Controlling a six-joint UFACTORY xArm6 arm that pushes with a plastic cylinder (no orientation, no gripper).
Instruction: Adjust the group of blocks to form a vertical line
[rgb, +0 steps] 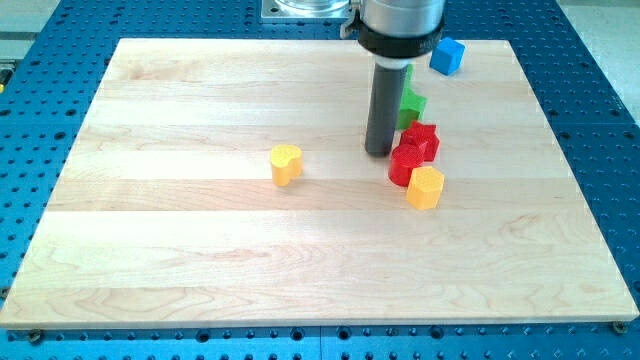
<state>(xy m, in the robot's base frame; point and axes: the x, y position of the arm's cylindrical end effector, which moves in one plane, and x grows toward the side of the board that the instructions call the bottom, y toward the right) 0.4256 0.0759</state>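
- Rod down on the board, and my tip (379, 152) sits just to the view's left of the cluster; no jaws to speak of, only a plain rod pushing, holding nothing.
- Right of the tip: red cylinder (405, 165) and red star (424, 140), touching, with the yellow hexagon (425, 187) pressed in just below them.
- Behind the rod, toward the view's top, a green block (411, 105) peeks out, shape partly hidden.
- Blue cube (447, 55) sits well up and right, near the board's edge; yellow heart (285, 164) is well off to the tip's left, alone.
- Best play, I'd say: short, gentle nudges from the side, squaring each block under the next without scattering neighbours.
- Wooden board (200, 250) looks smooth and level, plenty of room, on a blue perforated table (600, 80).
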